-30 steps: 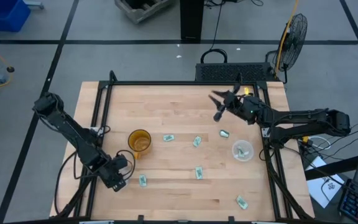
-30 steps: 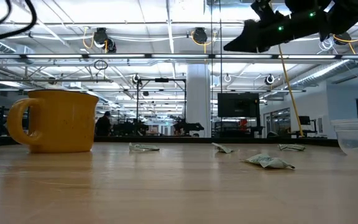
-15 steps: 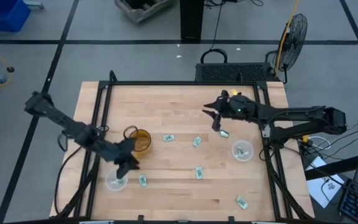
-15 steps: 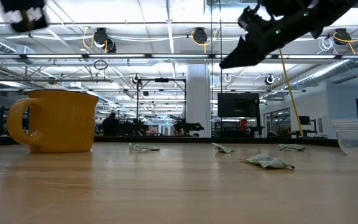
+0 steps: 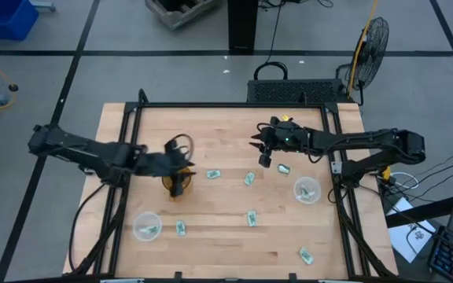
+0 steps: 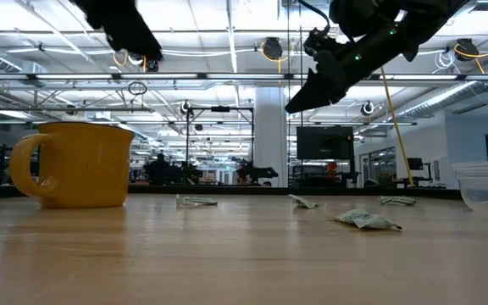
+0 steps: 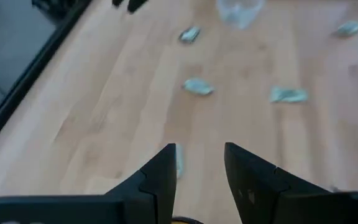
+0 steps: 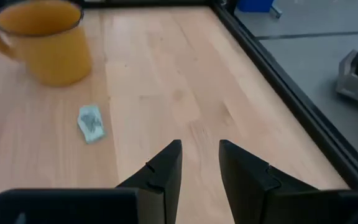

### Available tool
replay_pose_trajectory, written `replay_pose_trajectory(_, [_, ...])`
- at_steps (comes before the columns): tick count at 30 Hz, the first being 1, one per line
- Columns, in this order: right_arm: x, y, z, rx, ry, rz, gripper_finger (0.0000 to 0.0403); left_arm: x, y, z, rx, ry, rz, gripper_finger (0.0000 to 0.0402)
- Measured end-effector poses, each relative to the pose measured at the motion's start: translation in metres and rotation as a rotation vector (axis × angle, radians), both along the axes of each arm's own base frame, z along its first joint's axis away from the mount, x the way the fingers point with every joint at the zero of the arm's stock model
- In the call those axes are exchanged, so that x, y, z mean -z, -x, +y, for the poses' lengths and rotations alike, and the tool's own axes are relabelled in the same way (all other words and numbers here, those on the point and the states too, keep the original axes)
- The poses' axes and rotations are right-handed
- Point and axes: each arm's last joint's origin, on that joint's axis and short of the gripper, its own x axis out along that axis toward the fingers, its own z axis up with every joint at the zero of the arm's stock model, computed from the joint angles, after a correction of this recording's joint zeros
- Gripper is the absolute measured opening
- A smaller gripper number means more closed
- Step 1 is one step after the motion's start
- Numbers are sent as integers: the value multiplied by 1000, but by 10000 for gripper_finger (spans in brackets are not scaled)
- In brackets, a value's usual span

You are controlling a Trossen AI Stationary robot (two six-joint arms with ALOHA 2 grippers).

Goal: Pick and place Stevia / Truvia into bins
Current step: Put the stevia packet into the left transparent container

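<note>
Several pale green Stevia / Truvia sachets lie loose on the wooden table, among them one (image 5: 213,174) right of the amber cup, one (image 5: 249,179) mid-table and one (image 5: 284,168) near the right gripper. Two clear plastic bins stand on the table, one (image 5: 147,226) at the front left and one (image 5: 307,190) at the right; each seems to hold something pale. My left gripper (image 5: 178,185) hangs over the amber cup, open and empty (image 7: 199,149). The right gripper (image 5: 261,156) hovers above the table's back middle, open with nothing between its fingers (image 8: 199,146).
An amber cup (image 5: 173,178) stands left of centre, partly under the left gripper, and shows large in the low view (image 6: 79,165). More sachets lie toward the front (image 5: 252,218), (image 5: 180,228), (image 5: 306,255). A black frame rail (image 5: 226,105) borders the table.
The left arm has swung from the front-left bin up to the amber cup. The right gripper has drifted left and lower over the table.
</note>
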Motion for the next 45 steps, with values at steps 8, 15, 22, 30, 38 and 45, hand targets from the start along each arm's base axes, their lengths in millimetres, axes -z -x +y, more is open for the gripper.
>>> replay_pose_trajectory(8, [15,-9,-2,44,-77,0,103,65,-58,54,-57,1,207,140])
replay_pose_trajectory(15, [27,-6,-2,50,-94,74,103,120,-89,73,103,106,267,140])
replay_pose_trajectory(22, [41,2,-1,56,-100,120,103,155,-94,81,73,123,383,140])
replay_pose_trajectory(30, [43,4,-3,66,-101,127,102,160,-95,82,78,123,395,131])
replay_pose_trajectory(38, [43,4,-3,67,-101,128,102,160,-95,82,117,35,411,15])
replay_pose_trajectory(45, [43,5,-5,141,-51,136,102,124,-85,76,63,76,326,4])
